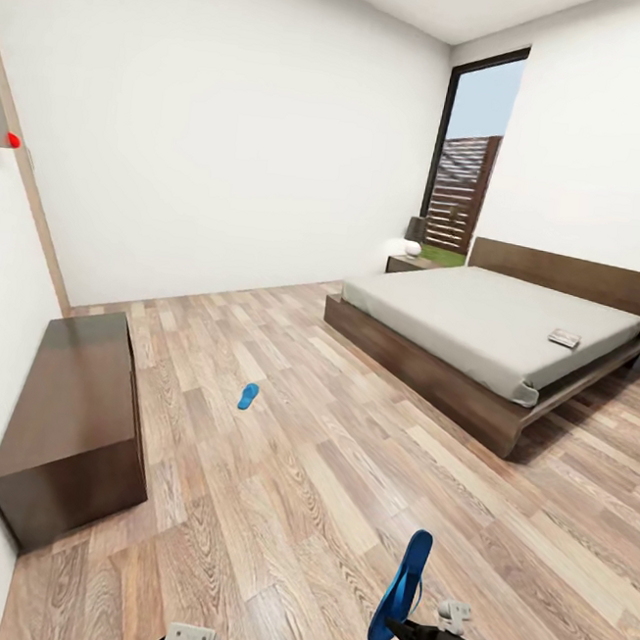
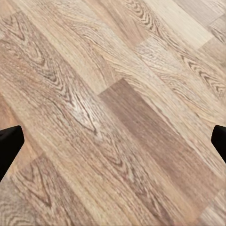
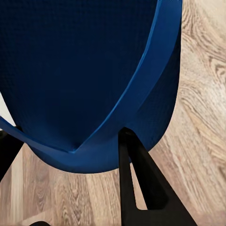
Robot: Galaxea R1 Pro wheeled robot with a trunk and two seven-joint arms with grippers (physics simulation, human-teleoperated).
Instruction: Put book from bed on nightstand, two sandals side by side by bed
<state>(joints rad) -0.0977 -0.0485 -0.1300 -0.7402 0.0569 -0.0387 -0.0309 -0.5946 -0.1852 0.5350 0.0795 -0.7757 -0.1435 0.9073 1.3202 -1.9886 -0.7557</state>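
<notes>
— How much of the job is finished?

— Little, I judge. My right gripper (image 1: 412,633) is clamped on one sandal (image 1: 403,588); it stands almost upright at the lower right of the head view. In the right wrist view my fingers (image 3: 141,183) pinch its blue sole (image 3: 84,70) at the end.

— And the other one?

— The second sandal (image 1: 248,396) lies alone on the floor (image 1: 323,478), left of centre, well apart from the bed (image 1: 487,323). So the pair is not yet together beside the bed.

— The book?

— The book (image 1: 563,338) is on the mattress, right side of the frame, near the edge. The nightstand (image 1: 410,264) with its lamp (image 1: 415,233) is at the far corner of the bed, under the window (image 1: 470,158). Nothing is placed on it yet.

— Your left gripper?

— My left gripper (image 2: 113,141) is spread apart and holds nothing; only floor planks are under it.
</notes>
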